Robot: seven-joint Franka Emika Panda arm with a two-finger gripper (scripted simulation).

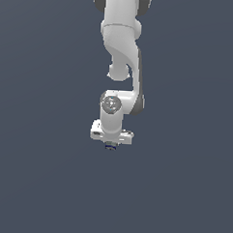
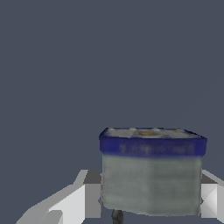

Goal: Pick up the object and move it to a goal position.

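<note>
Flat slate-grey ground fills both views, with no goal marker that I can see anywhere around the arm. From the wrist view I read the object, a greyish box with a dark blue band, sitting between the fingers of the gripper, which press its two sides; in the exterior view it only peeks out directly beneath the white hand. My worry is slip: the hold looks shallow, so a quick swing could twist the box loose.
</note>
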